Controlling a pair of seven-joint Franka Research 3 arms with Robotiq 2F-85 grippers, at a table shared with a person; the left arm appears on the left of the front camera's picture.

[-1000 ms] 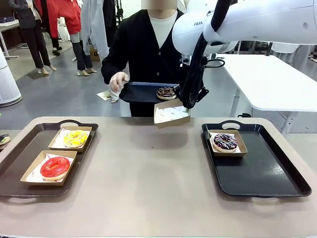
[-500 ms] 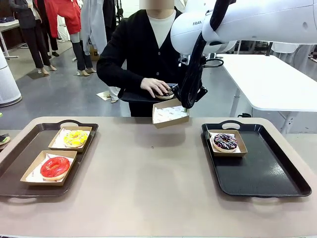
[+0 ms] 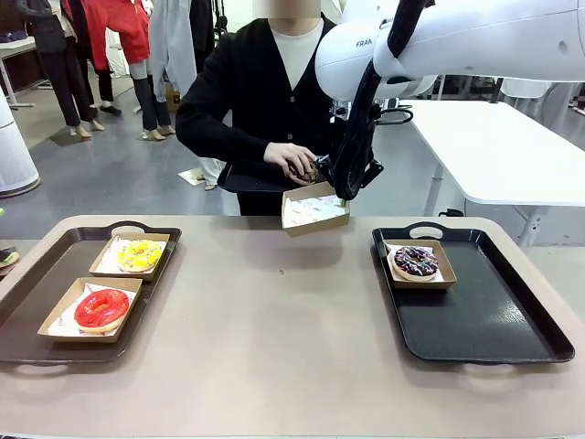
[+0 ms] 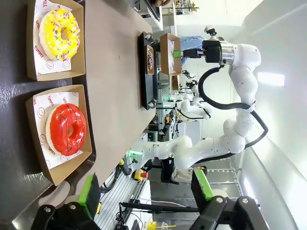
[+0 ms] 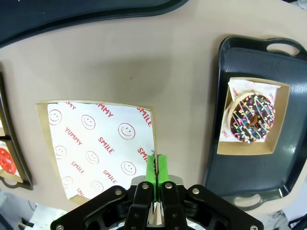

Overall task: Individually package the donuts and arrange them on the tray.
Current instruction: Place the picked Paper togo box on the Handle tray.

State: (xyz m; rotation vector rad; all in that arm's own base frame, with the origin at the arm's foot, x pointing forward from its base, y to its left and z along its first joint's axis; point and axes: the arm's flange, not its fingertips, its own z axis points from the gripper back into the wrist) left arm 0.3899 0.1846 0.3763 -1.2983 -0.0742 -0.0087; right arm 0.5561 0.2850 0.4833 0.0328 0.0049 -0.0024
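Beige tabletop (image 3: 274, 320) up front, grey floor and a white table behind. Front view: right claw (image 3: 345, 190) clamped on the right edge of an empty paper-lined box (image 3: 314, 208), held aloft at the far edge between two trays. Just behind, person's hand (image 3: 291, 161) closing over the chocolate donut (image 3: 305, 171) on a small dark tray (image 3: 251, 174) held up at waist height. On the left tray (image 3: 37, 302), yellow donut (image 3: 139, 255) and red donut (image 3: 101, 307), each boxed; on the right tray (image 3: 484, 311), purple donut (image 3: 416, 261) boxed at the far left corner.

Left wrist view, rolled sideways: left claw (image 4: 146, 191) spread wide, holding nothing, hovering over the tray edge near the red donut (image 4: 67, 128), with the yellow donut (image 4: 59, 32) beyond. Farther off, right arm (image 4: 235, 72) with its box.

Right wrist view: green pads (image 5: 156, 172) pinched flat on the rim of the box (image 5: 96, 143), printed liner bare. Purple donut (image 5: 251, 118) below on its tray (image 5: 288, 143).

Risks, as judged: thin edge grip, so a donut dropped off-centre could tip or twist the box out of the pads; a hand reaching in close to the claw could get bumped.

Hard to make out: chocolate donut mostly covered by the fingers, so lifted or only touched cannot be told; far corner of the box hidden behind the arm in the front view.
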